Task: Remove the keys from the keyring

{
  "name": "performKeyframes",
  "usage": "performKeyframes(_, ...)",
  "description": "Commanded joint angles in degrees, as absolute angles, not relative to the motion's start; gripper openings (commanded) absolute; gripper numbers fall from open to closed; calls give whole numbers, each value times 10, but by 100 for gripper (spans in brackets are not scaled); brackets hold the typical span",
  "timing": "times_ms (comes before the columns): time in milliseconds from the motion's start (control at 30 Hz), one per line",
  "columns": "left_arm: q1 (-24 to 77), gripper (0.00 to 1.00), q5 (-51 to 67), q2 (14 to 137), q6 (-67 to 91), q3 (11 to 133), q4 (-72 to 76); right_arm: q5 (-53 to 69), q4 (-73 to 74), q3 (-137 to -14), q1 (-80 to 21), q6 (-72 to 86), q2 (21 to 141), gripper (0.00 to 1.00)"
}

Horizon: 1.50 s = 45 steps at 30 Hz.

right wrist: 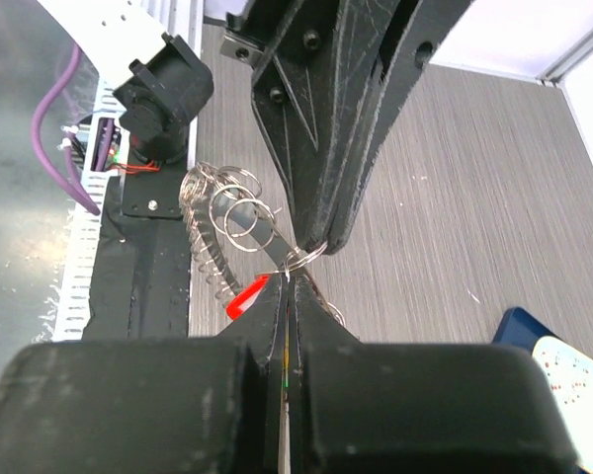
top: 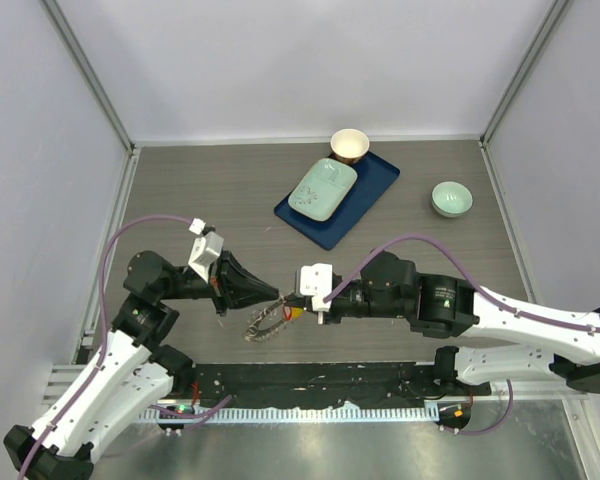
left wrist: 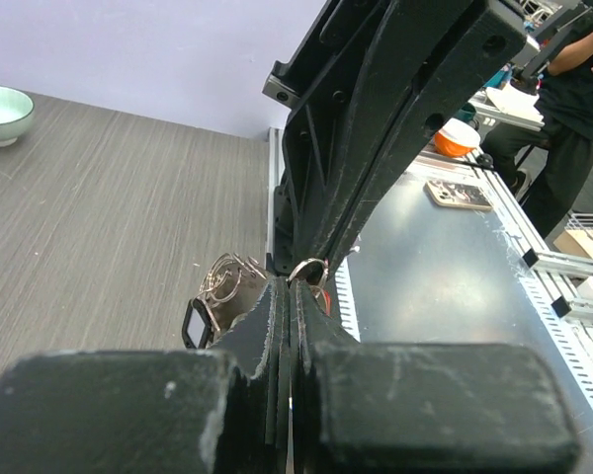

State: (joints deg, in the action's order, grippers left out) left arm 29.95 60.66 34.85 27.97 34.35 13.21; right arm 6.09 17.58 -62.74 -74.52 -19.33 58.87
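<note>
The two arms meet nose to nose near the front edge of the table [top: 200, 190]. The left gripper [top: 272, 294] is clenched, pinching a small wire loop of the keyring [top: 265, 326]. The rest of the ring droops at 7 o'clock from the fingertips, a tangle of silvery coils hanging above the wood.

The right gripper [top: 298, 299] comes in from 3 o'clock and is also clamped tight, its tips almost touching the left one's. It grips the keys [top: 295, 312]. A thin green and orange sliver shows in the seam between its fingers, and the red key [right wrist: 247, 296] sticks out beside the tips, close to the coils.

Well apart at 12 o'clock a blue tray [top: 375, 180] carries a pale green dish [top: 322, 190], with a cup [top: 349, 145] at its far corner. A green bowl [top: 451, 198] stands at 2 o'clock.
</note>
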Motion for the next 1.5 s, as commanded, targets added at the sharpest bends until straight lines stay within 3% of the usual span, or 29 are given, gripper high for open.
performKeyframes(0,308,0,677,336,280,366,149,-34,139,-657,-734,-201,584,1)
performKeyframes(367,308,0,670,342,151,411,-21,-19,106,-650,-734,-205,574,1)
performKeyframes(600,308,0,629,353,139,417,-40,64,93,-645,-734,-210,562,1)
performKeyframes(867,308,0,486,343,128,429,-79,111,118,-655,-734,-207,574,1)
performKeyframes(1100,308,0,477,323,113,427,-83,108,111,-656,-734,-208,579,1)
performKeyframes(1267,308,0,540,327,107,418,-72,112,110,-658,-734,-210,587,1)
performKeyframes(1400,308,0,503,327,103,417,-80,110,108,-659,-734,-205,584,1)
performKeyframes(1467,308,16,483,326,81,425,-108,123,110,-655,-734,-211,575,1)
